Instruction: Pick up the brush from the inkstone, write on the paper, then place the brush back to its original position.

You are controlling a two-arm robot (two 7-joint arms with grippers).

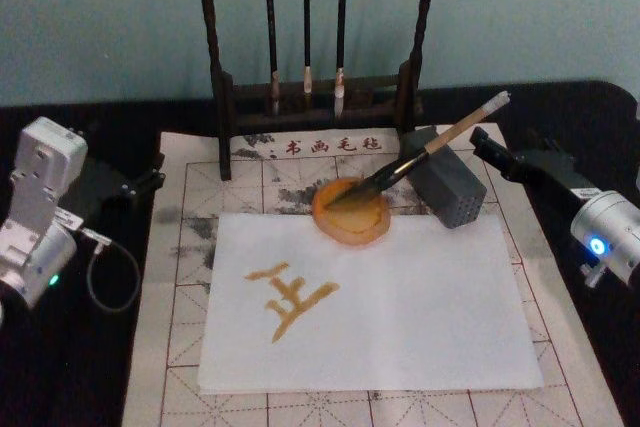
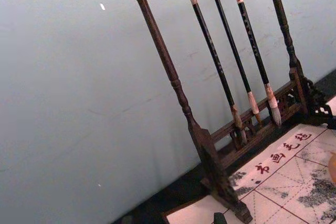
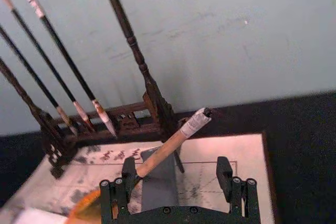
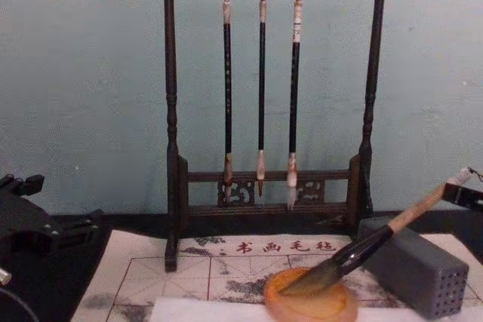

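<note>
Status: writing looks done, amber character (image 1: 290, 297) on paper (image 1: 430, 317) in front of inkstone (image 1: 340, 234) | brush (image 1: 420, 155) bristles in inkstone, handle leaning on grey block (image 1: 450, 192) to its right | right gripper (image 1: 492, 155) right of inkstone, jaws open, empty | left gripper (image 1: 150, 182) parked well left | remaining: likely only arm retreat

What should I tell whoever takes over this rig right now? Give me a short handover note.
Grippers: the left gripper is parked out on the left side. The right gripper is open and holds nothing, just short of the white end of the brush.
Things: the brush has its tip in the orange dish and its handle leans on the grey block. The paper lies in front of the dish.
Done: an amber character is on the paper, and the brush is back on the dish.
Left: probably only drawing the right arm away.
</note>
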